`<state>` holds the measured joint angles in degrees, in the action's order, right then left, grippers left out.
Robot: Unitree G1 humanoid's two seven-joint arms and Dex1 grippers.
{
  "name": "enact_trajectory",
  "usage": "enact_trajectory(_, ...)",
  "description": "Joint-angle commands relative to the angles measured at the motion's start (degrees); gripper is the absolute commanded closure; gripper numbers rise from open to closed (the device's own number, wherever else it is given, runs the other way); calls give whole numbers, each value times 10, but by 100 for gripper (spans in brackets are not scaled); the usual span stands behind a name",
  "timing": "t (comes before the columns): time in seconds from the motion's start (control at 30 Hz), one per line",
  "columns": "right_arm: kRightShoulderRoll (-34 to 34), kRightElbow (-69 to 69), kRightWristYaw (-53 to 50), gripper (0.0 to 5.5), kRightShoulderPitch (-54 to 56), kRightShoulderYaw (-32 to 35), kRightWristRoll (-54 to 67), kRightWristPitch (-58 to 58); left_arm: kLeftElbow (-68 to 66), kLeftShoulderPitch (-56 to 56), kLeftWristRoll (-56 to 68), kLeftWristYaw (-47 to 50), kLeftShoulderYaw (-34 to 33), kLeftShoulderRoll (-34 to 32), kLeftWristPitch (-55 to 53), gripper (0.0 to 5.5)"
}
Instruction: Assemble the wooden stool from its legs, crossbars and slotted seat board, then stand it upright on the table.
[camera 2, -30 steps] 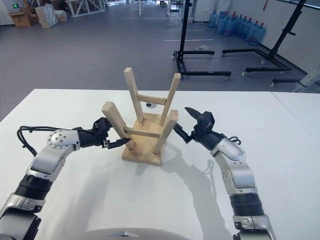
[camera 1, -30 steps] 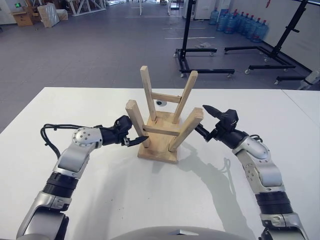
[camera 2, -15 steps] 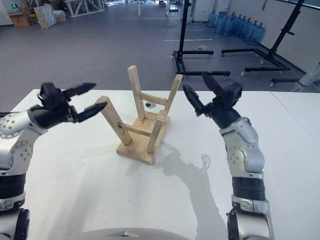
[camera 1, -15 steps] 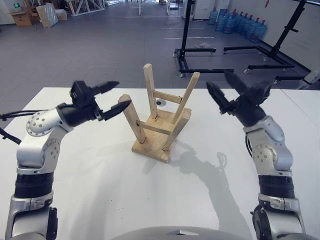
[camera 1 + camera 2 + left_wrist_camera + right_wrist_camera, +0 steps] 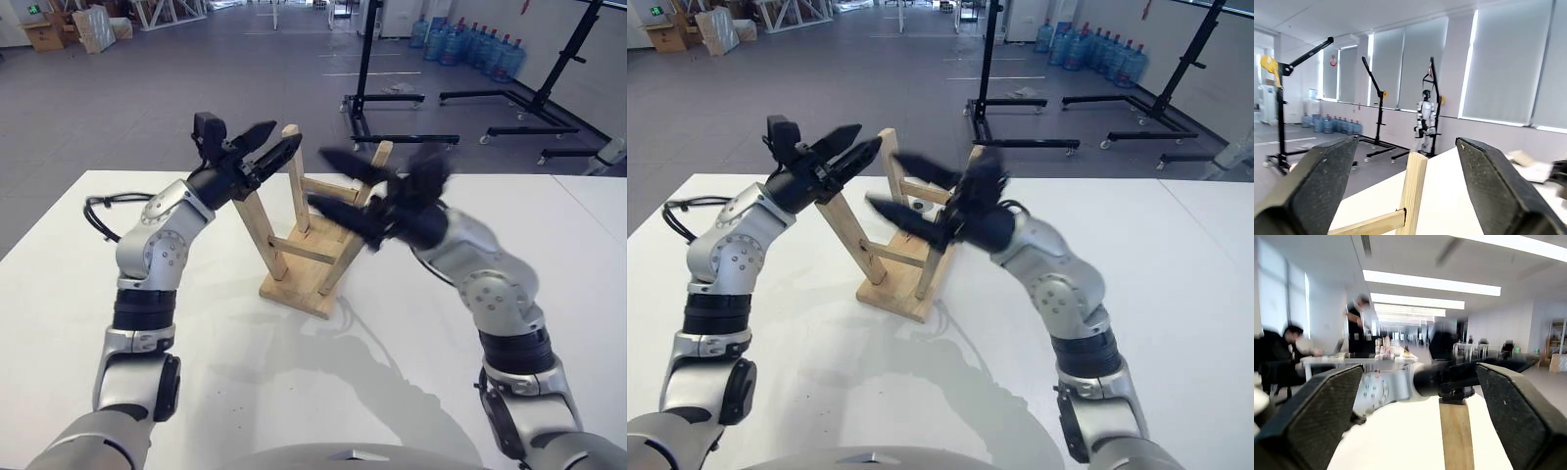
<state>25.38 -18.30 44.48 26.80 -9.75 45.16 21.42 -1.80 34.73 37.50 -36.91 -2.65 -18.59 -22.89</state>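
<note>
Two hands, one stool (image 5: 306, 252). Left hand (image 5: 867, 137): fingers spread short of a leg (image 5: 1413, 191) top, probably poised to grip for righting. Stool: assembled, inverted, seat (image 5: 297, 294) on bench (image 5: 78, 294), mid-bench toward far edge. Right hand (image 5: 319, 178): spread beside the right legs (image 5: 340, 266), same purpose. Change: both hands have swung inward from wide positions; stool unmoved.

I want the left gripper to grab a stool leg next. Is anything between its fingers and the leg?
Nothing visible does. The left gripper is open, and the top of the upturned stool leg stands just ahead, beyond its fingertips, with only air between.
</note>
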Motion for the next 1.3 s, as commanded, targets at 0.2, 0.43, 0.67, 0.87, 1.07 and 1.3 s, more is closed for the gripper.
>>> enact_trajectory(0.2, -10, 75, 5, 125, -22, -7, -26, 51, -90, -66, -64, -1, 50, 30, 2, 185)
enact_trajectory(0.43, -65, 81, -34, 125, -20, 74, 104, 116, -67, 5, -60, 0, 20, 13, 13, 185)
enact_trajectory(0.67, -93, 50, -89, 125, 39, 201, 246, 117, 3, 26, -60, 15, -12, -16, 8, 185)
enact_trajectory(0.87, -77, 85, -114, 125, 50, 249, 214, 91, 115, 21, -41, 36, -47, -50, -24, 185)
enact_trajectory(1.07, -88, 95, -113, 125, 7, 239, 136, 55, 207, -2, -50, 126, 37, 8, -113, 185)
enact_trajectory(1.3, -106, 124, -119, 125, 10, 254, 103, 17, 99, -9, -211, 166, 164, 38, -64, 185)
